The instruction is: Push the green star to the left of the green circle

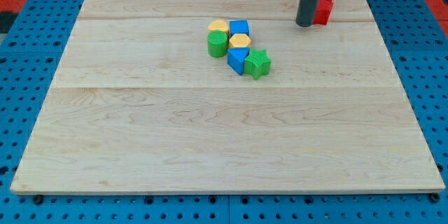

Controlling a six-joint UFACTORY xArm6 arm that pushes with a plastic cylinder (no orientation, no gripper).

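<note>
Green star block [257,64] sits mid-board, touching the blue block [237,60] (shape unclear) on its left; the green circular block [218,43] is further left. No claw here: the rod's tip [305,24] rests well apart, beside red blocks [323,5].

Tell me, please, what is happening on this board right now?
My tip sits near the view's top right, beside the red blocks, touching nothing in the central cluster. The green star lies at the cluster's lower right, next to a blue block. The green circle is on the cluster's left, so the star is still on its wrong side.
</note>
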